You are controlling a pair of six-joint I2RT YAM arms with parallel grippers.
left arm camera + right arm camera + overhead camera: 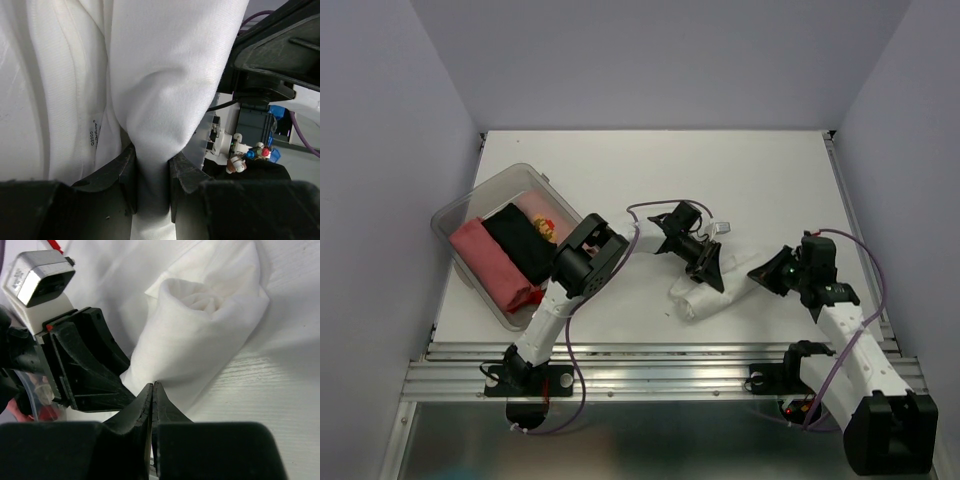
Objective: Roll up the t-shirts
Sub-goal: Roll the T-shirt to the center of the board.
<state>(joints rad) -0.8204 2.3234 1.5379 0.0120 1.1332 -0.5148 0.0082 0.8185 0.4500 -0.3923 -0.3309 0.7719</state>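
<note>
So the white t-shirt (703, 300) is bunched into a loose roll on the desk (740, 170), a bit toward 5 o'clock from the middle. The left end effector (152, 185) is pinching a thick fold of it. In the left wrist view you can see the cloth squeezed between the two fingers, with a small printed mark (93, 134) on the fabric off to the 9 o'clock side. From above, it sits at the roll's 12 o'clock edge. The right end effector (152, 397) is pressed together, tips right against the edge of the roll on its 3 o'clock side. Can't tell if any fabric is actually caught in there. Over at 9 o'clock on the desk, the clear tub (470, 198) holds the salmon-pink shirt (485, 262), black shirt (520, 245) and red/yellow print shirt (544, 224).
</note>
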